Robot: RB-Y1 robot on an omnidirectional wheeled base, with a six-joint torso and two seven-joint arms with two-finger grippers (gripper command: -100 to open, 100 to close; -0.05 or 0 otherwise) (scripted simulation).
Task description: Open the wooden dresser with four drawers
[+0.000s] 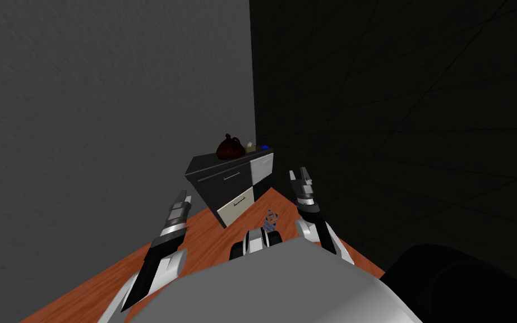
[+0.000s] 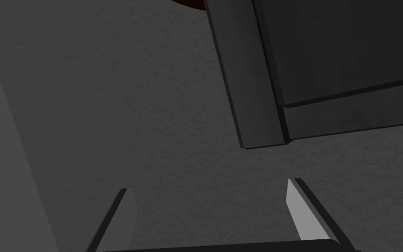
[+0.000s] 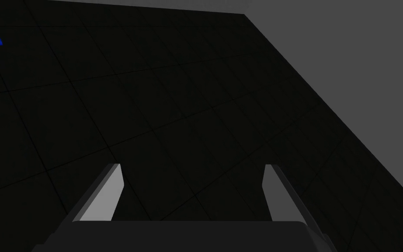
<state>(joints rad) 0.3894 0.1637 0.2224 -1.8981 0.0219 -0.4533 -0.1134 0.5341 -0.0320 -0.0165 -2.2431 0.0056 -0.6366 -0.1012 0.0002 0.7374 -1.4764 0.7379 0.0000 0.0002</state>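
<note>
The dresser (image 1: 226, 182) stands on the orange floor (image 1: 207, 235), in the corner of 2 walls. Its 4 drawers look shut. A dark red bag (image 1: 230, 148) sits on top of it. The left gripper (image 1: 181, 197) and the right gripper (image 1: 301, 175) hang in front of the dresser, not touching it. Both are spread wide and hold nothing.

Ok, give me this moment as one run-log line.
phase: pre-grasp | dresser: ahead, looks shut | left tool: open, empty, facing dresser corner | right tool: open, empty
</note>
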